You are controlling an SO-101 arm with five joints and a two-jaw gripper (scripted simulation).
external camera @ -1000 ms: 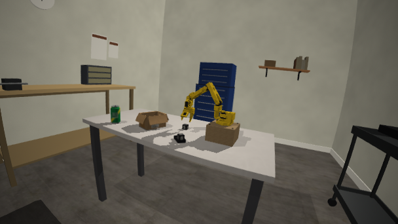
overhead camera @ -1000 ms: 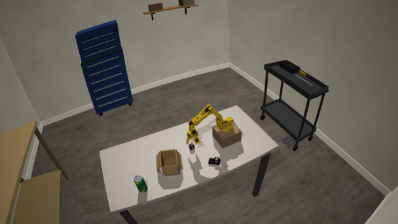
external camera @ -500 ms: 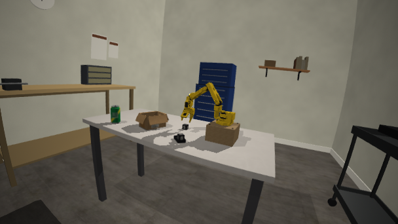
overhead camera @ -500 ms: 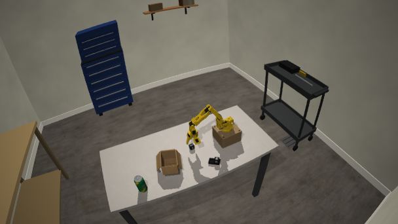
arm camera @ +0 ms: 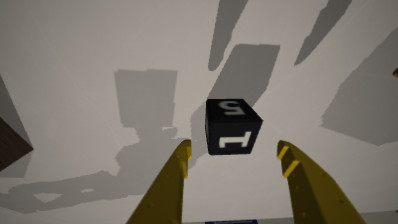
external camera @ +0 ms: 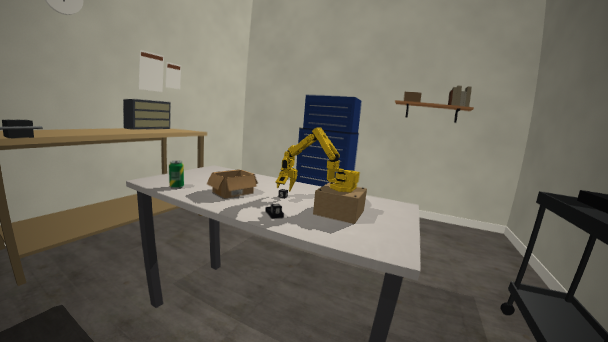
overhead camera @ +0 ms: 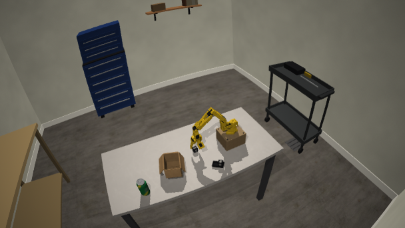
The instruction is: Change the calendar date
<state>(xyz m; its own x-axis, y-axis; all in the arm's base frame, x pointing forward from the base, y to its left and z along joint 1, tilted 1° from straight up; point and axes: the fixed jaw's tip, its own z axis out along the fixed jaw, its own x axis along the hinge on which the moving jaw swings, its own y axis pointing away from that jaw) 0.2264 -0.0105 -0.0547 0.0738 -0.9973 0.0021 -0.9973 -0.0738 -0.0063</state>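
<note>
Black cube [overhead camera: 195, 149] [external camera: 283, 193] [arm camera: 233, 127] just beyond end effector [overhead camera: 196, 147] [external camera: 285, 186] [arm camera: 234, 146] — fingers partly open, wider than cube, nothing held — likely next: forward and down toward tabletop [overhead camera: 133, 163] [external camera: 380, 235] [arm camera: 65, 55].
</note>
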